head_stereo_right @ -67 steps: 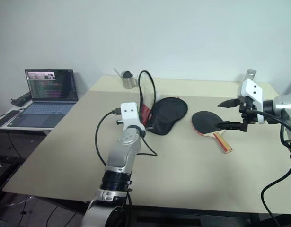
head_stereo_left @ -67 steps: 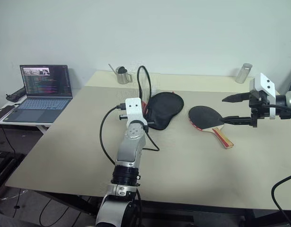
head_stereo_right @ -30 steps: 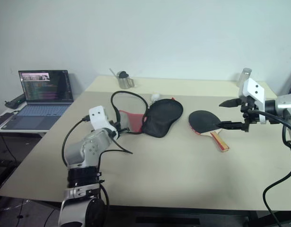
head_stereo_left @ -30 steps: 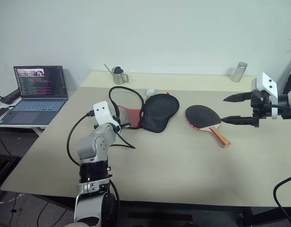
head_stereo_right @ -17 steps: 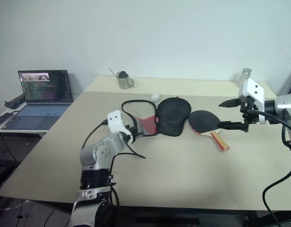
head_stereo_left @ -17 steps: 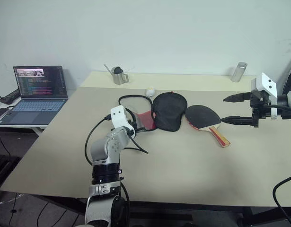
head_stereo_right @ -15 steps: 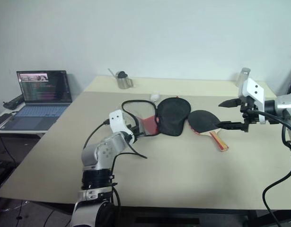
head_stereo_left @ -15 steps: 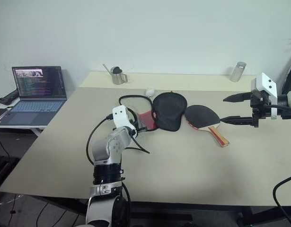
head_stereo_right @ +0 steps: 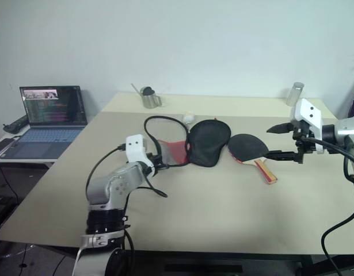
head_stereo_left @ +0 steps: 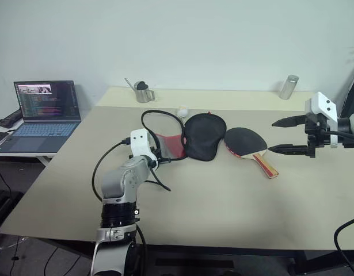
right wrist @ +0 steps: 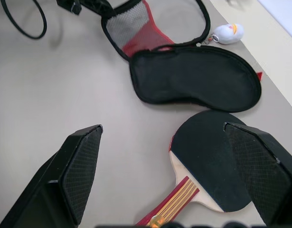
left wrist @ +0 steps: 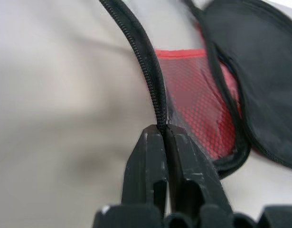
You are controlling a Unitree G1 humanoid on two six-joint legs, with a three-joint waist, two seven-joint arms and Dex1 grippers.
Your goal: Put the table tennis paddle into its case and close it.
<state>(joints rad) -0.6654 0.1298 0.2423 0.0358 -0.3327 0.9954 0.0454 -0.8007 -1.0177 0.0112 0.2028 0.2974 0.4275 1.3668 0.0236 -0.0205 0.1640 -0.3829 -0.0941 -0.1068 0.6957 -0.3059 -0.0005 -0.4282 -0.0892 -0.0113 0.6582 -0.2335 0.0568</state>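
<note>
Left tool [left wrist: 165, 130] pinches the zip edge of the soft black-and-red paddle-shaped fabric case [head_stereo_left: 191, 138], lying unzipped mid beige worktop [head_stereo_left: 223, 201]. Risk: thin edge slips out, or the pull drags the case. At its 3 o'clock, touching it, lies the black-faced wooden-handled table tennis paddle [head_stereo_left: 246, 142]. Right tool [head_stereo_left: 289, 135] hovers wide, empty, at the paddle's 3 o'clock; grabbing the flat face could skid it.

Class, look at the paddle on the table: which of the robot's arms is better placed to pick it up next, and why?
Probably the right. The right gripper hangs open just beside the paddle, which lies free on the table. The left gripper is pinched on the case at its zip edge.
</note>
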